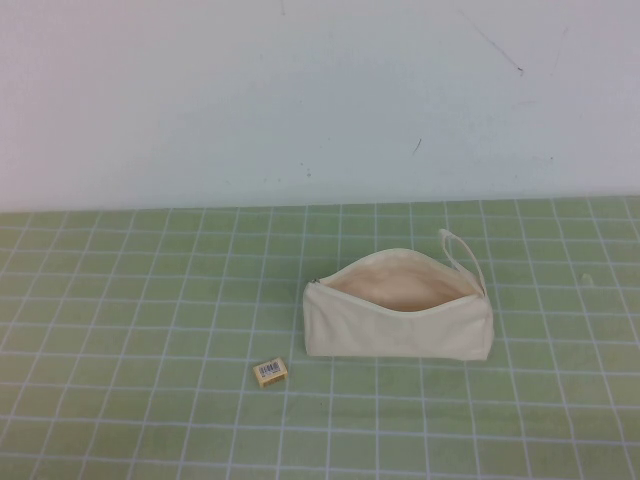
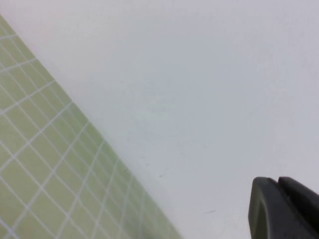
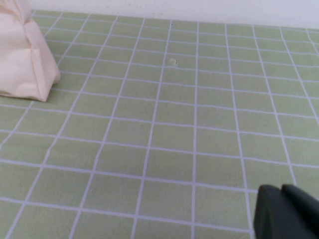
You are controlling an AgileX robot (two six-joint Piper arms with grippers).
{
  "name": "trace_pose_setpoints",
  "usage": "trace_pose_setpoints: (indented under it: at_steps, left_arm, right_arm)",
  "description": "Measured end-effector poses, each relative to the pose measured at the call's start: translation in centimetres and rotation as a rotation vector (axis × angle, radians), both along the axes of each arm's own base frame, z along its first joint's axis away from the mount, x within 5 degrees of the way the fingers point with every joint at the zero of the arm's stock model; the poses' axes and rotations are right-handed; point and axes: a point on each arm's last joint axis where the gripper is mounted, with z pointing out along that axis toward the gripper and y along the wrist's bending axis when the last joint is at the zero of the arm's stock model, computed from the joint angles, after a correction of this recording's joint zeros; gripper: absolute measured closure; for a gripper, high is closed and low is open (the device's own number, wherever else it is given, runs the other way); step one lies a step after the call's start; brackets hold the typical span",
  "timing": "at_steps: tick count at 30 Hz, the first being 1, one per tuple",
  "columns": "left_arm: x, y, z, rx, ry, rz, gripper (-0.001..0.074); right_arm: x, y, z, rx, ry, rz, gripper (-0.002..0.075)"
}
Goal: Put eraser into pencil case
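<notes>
The cream pencil case point(image 1: 398, 325) stands on the green grid mat with its zip open and its paler lining showing; a loop strap point(image 1: 462, 255) is at its right end. The small yellow-tan eraser point(image 1: 271, 371) with a white label lies on the mat just in front of the case's left end, apart from it. Neither arm shows in the high view. My left gripper point(image 2: 277, 181) is shut and empty, facing the white wall. My right gripper point(image 3: 280, 189) is shut and empty above the mat, well to the side of one end of the pencil case point(image 3: 25, 59).
The green grid mat point(image 1: 150, 300) covers the table. A white wall point(image 1: 300, 100) rises behind it. A small pale speck point(image 3: 172, 61) lies on the mat to the right of the case.
</notes>
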Motion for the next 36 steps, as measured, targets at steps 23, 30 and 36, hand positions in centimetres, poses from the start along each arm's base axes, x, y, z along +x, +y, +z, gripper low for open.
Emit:
trace_pose_setpoints:
  at_steps: [23, 30, 36]
  left_arm:
    - [2.3, -2.7, 12.3, 0.827, 0.382, -0.470, 0.0736]
    - [10.9, -3.0, 14.2, 0.989, 0.587, -0.665, 0.0736]
    - [16.7, -5.7, 11.8, 1.116, 0.707, -0.845, 0.0736]
  right_arm:
    - [0.0, 0.0, 0.0, 0.000, 0.000, 0.000, 0.0727]
    - [0.0, 0.0, 0.0, 0.000, 0.000, 0.000, 0.0727]
    - [0.0, 0.0, 0.0, 0.000, 0.000, 0.000, 0.0727]
